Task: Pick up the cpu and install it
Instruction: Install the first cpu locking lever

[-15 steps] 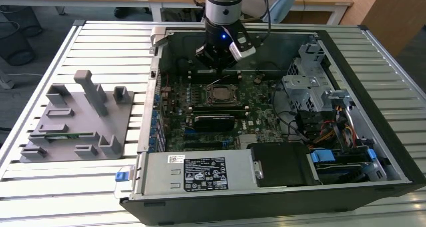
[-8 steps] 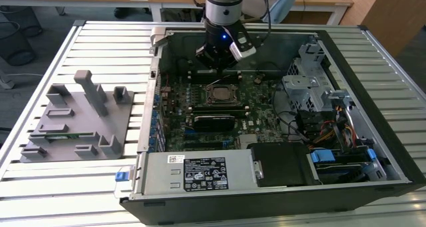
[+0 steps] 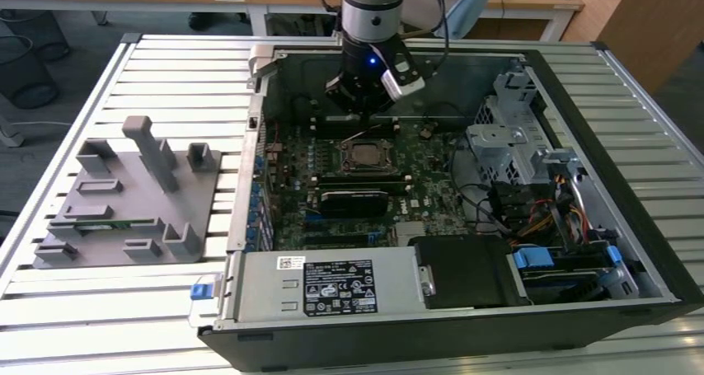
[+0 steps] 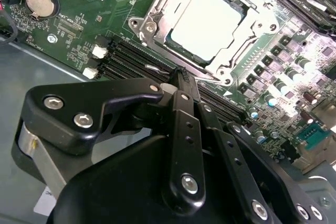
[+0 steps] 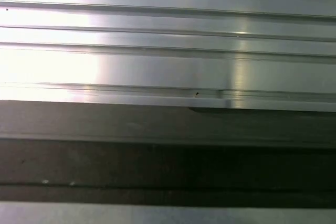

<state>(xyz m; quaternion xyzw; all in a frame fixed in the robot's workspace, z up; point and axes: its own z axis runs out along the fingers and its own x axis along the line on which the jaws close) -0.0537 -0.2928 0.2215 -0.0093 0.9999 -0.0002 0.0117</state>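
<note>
- The cpu [image 4: 209,22] lies flat in the socket [image 4: 157,9] on the motherboard [image 3: 429,185] inside the open case [image 3: 616,152], its silvery top showing inside the metal frame; in the exterior view it is the pale square [image 3: 363,154] at mid-board
- The hand [image 3: 360,103] hangs over the board just behind the socket, apart from the cpu and holding nothing
- In the second wrist view the black fingers [image 4: 184,85] stand close together, tips narrow, over the dark memory slots [image 4: 126,59] beside the socket
- The socket's thin lever [image 3: 354,136] juts up at a slant toward the hand
- A grey fixture [image 3: 127,198] sits on the slatted tabletop [image 3: 66,309] at the exterior view's left, well apart from the case
- The first wrist view shows bright metal slats [image 5: 168,51] above a dark band
</note>
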